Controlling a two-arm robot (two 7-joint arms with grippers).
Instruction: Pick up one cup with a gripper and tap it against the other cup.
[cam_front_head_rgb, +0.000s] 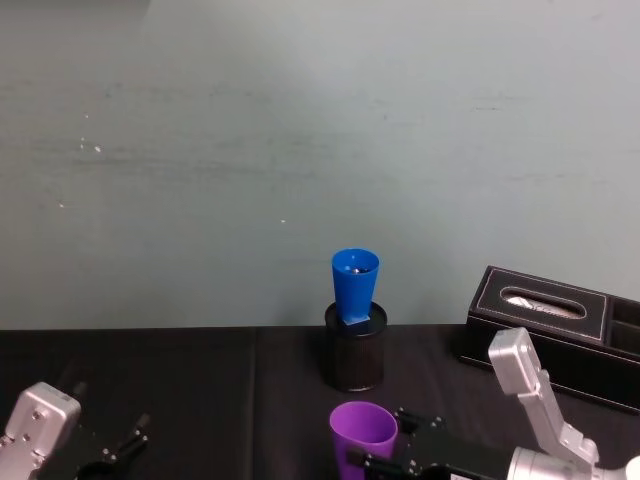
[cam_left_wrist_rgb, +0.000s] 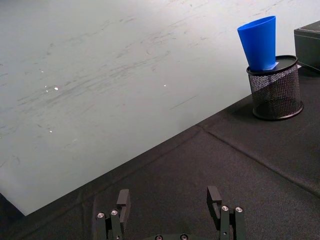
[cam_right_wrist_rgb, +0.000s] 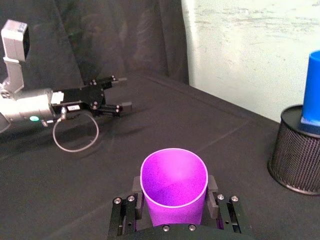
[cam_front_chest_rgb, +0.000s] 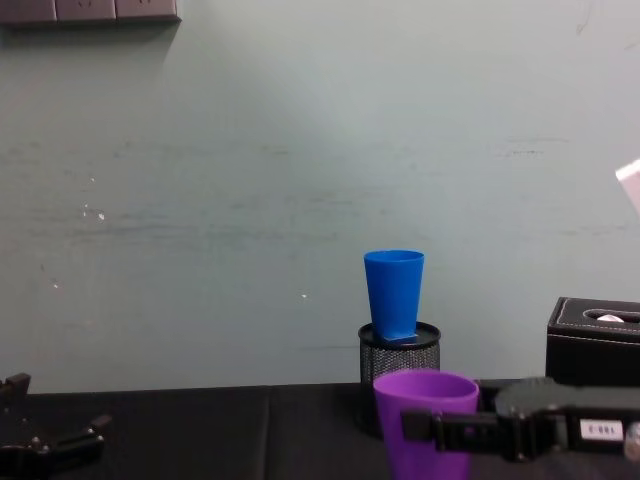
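From my head, I see the purple cup (cam_front_head_rgb: 363, 432) low down near me, upright, with my right gripper (cam_front_head_rgb: 385, 462) squeezing its side. The blue cup (cam_front_head_rgb: 354, 286) stands on a black mesh pot (cam_front_head_rgb: 354, 351) behind it, by the wall. A black box (cam_front_head_rgb: 545, 320) sits to the right. My left gripper (cam_front_head_rgb: 118, 446) rests low on the left.

From my left wrist, my left fingers (cam_left_wrist_rgb: 123, 200) are spread wide above the black cloth (cam_left_wrist_rgb: 250, 170), holding nothing.

From my right wrist, my right fingers (cam_right_wrist_rgb: 214, 199) press both sides of the purple cup.

From my chest, the purple cup is in front of the pot, apart from the blue cup.
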